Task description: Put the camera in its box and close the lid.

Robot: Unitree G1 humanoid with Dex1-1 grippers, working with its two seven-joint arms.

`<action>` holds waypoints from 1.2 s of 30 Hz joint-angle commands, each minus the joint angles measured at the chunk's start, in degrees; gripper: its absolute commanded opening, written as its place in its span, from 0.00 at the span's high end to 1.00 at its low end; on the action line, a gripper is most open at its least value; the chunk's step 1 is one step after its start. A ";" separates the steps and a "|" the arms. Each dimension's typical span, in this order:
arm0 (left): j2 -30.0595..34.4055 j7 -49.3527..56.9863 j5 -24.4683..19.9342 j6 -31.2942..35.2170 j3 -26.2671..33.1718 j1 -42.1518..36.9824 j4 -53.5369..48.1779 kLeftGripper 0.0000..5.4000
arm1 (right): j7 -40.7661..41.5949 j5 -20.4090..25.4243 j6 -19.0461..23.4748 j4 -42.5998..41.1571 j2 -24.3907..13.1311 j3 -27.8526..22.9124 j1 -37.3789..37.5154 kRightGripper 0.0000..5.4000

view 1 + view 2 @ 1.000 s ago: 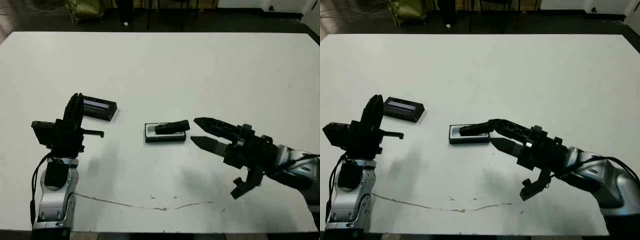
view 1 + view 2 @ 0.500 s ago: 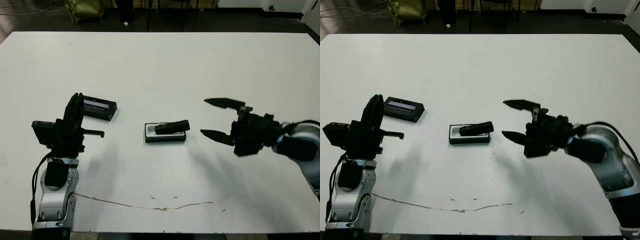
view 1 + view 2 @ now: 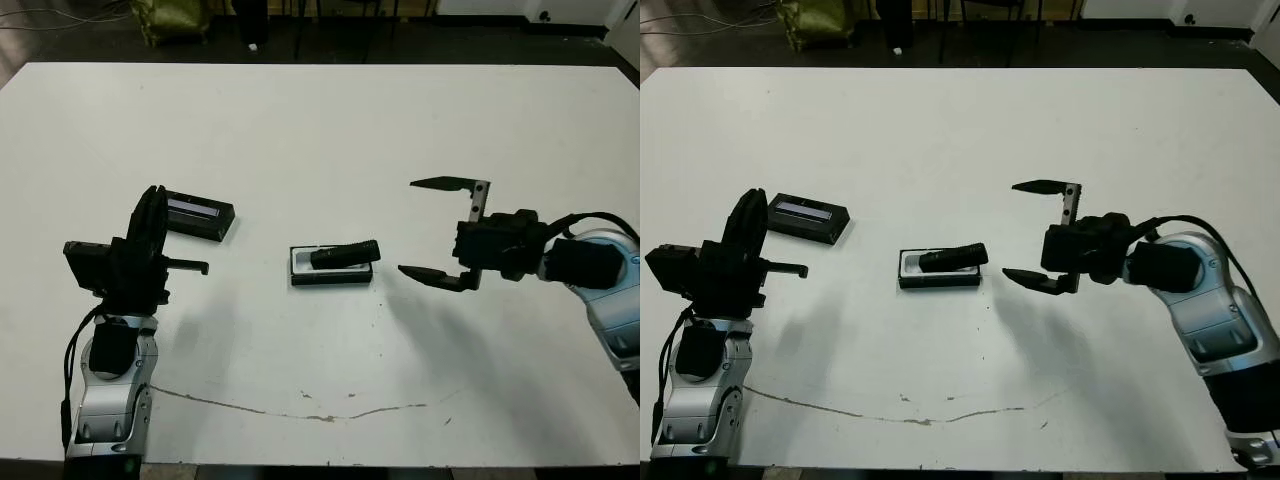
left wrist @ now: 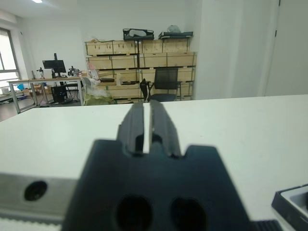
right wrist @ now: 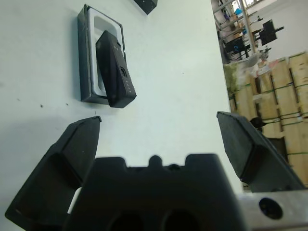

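Left eye view shows a big flat white table [image 3: 320,130] with a smooth top and a thin dark scratchy line near its front edge. Near the middle sits the small box [image 3: 331,272], a little long tray with black walls and a white inside. The slim black bar-shaped camera [image 3: 344,253] lies on top of it, not flat inside. Its long side runs almost the same way as the box, left to right across the table, but it is turned a little, and its right end pokes up and out past the box's far right corner. The right wrist view shows the same thing: the camera [image 5: 115,70] sits crooked over the white lining, with one end sticking over the rim. The flat black lid [image 3: 198,217] with a shiny pale strip on top lies well apart to the left, near the left gripper [image 3: 150,225]. That gripper points forward, nearly level, with its two black fingers pressed together, holding nothing. The right gripper [image 3: 432,228] hangs just to the right of the box, fingers spread wide apart, touching nothing and holding nothing.
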 commanded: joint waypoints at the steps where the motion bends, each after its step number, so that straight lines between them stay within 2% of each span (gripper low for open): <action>1: 0.08 -0.03 0.28 0.68 -0.07 0.68 0.56 1.00 | -1.54 -3.60 -3.26 0.58 -0.23 1.59 0.24 0.00; 6: -0.16 0.45 0.64 0.82 -0.13 0.91 0.30 1.00 | -3.61 -7.52 -9.47 1.48 -0.83 2.95 0.07 0.00; 12: -0.32 0.56 0.64 1.27 -0.03 1.19 -0.10 1.00 | -6.30 -9.42 -15.61 5.47 -0.27 3.79 -0.12 0.00; 20: -0.11 0.19 0.62 0.68 0.04 1.16 0.19 1.00 | -6.36 -9.72 -17.05 7.74 0.01 4.54 -0.94 0.00; 29: -0.21 0.27 0.47 0.77 0.04 1.21 0.28 1.00 | -6.47 -11.09 -16.37 8.88 0.64 5.26 -1.57 0.00; 36: -0.26 0.47 0.71 0.87 -0.03 1.28 0.10 1.00 | -7.27 -12.82 -16.09 9.94 1.60 5.83 -2.27 0.07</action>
